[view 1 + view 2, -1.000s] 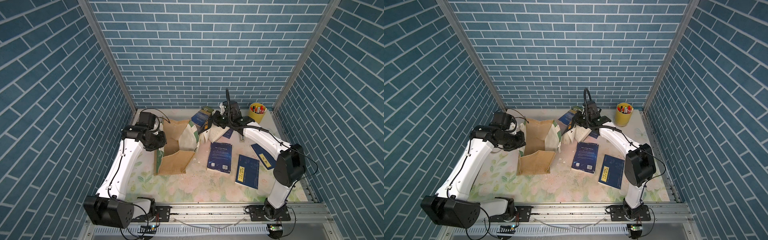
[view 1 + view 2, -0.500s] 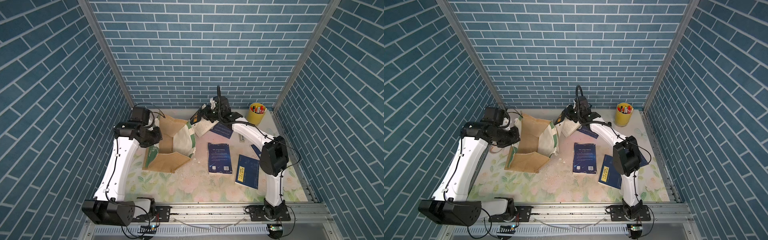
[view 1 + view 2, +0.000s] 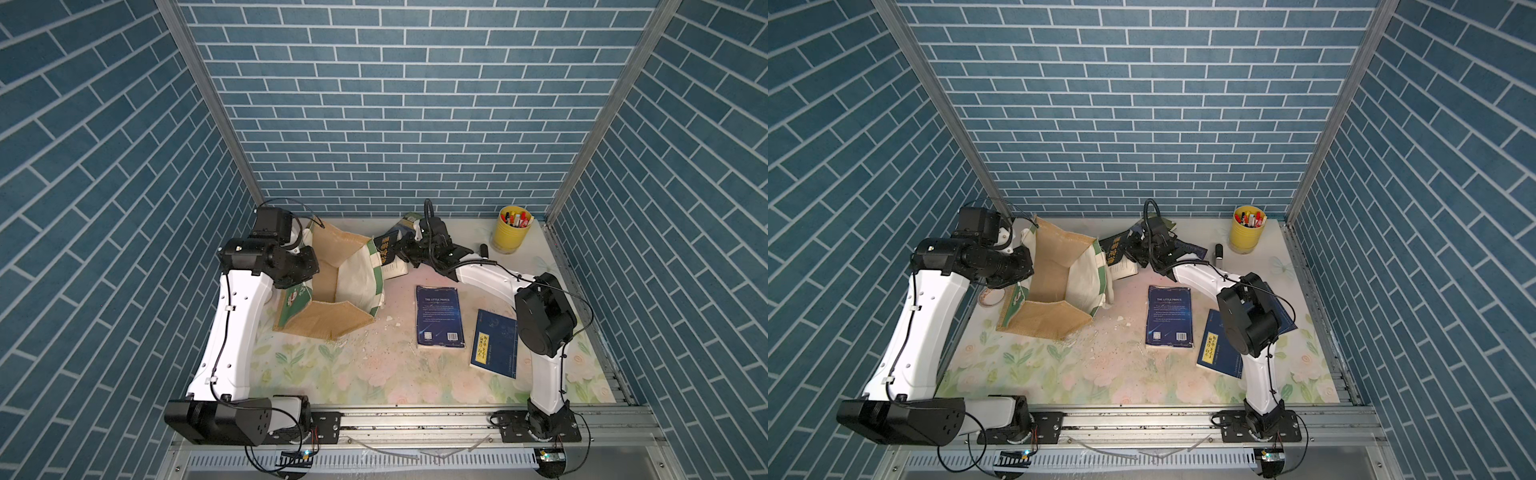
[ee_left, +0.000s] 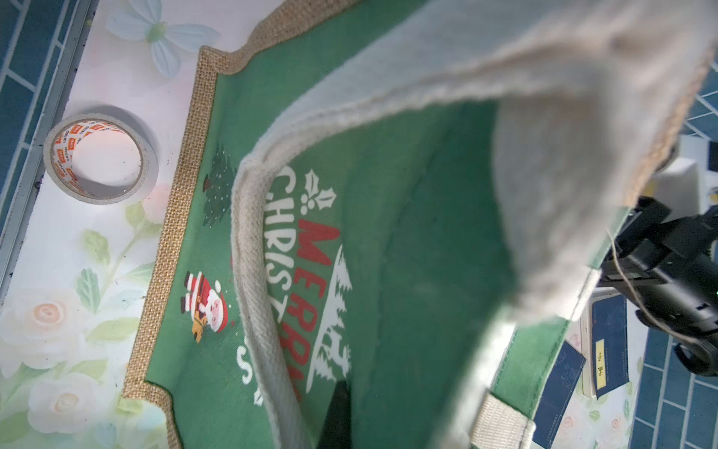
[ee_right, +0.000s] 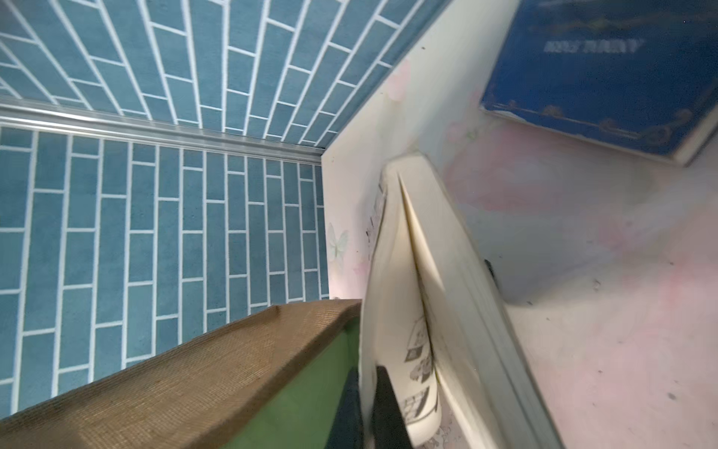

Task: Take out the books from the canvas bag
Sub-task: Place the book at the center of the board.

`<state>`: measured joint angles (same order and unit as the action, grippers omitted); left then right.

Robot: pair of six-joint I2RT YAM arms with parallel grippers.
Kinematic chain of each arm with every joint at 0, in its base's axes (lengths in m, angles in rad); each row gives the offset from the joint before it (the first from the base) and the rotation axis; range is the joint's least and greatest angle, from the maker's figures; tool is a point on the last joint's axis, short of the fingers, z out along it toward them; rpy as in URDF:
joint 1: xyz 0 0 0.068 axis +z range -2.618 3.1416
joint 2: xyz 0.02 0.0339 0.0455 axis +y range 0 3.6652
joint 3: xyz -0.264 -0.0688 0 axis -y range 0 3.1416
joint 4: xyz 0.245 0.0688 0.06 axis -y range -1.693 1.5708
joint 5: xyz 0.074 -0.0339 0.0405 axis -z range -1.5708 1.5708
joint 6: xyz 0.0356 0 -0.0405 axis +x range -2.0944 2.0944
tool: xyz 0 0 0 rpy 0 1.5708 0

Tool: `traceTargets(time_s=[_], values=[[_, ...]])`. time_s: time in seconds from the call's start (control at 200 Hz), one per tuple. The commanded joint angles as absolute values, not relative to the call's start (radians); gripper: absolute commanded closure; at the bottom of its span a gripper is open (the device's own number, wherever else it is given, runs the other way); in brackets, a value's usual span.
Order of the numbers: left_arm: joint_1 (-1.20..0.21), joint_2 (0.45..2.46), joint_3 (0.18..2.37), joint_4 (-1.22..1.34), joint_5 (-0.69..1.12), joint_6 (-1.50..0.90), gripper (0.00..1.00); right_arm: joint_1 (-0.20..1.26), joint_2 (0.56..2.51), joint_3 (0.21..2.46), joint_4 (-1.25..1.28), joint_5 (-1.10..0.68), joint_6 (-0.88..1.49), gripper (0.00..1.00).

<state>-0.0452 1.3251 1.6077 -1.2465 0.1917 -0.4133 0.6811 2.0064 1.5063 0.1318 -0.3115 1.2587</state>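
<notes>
Left fingers [image 4: 336, 423] are pinching the tan burlap bag [image 3: 328, 320], right fingers [image 5: 388, 412] are pinching a black yellow-lettered paperback [image 3: 387, 253] just beside it, probably needing a bare spot on the surface [image 3: 374, 374] next.

Bright, even light; the canvas bag [image 4: 563, 136] blurs in wrist views.

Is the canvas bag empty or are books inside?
Looks empty: both top views show only bare tan and white lining inside the canvas bag; the black book in the right gripper is outside it.
</notes>
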Motion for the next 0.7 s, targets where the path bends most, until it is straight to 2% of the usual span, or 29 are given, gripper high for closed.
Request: traceTargets(time_s=[0.0, 0.325, 0.575, 0.695], values=[[-0.037, 1.33, 1.634, -1.244, 0.203, -0.403, 0.96, 0.66, 2.023, 1.49, 0.265, -0.268, 1.331, 1.0], [-0.032, 1.332, 1.655, -1.254, 0.199, -0.396, 0.96, 0.638, 2.066, 1.389, 0.295, -0.207, 1.352, 1.0], [-0.023, 1.36, 1.742, -1.284, 0.191, -0.387, 0.96, 0.605, 2.04, 1.213, 0.443, -0.133, 1.426, 1.0], [-0.013, 1.366, 1.769, -1.294, 0.185, -0.383, 0.96, 0.587, 2.012, 1.171, 0.437, -0.118, 1.426, 1.0]])
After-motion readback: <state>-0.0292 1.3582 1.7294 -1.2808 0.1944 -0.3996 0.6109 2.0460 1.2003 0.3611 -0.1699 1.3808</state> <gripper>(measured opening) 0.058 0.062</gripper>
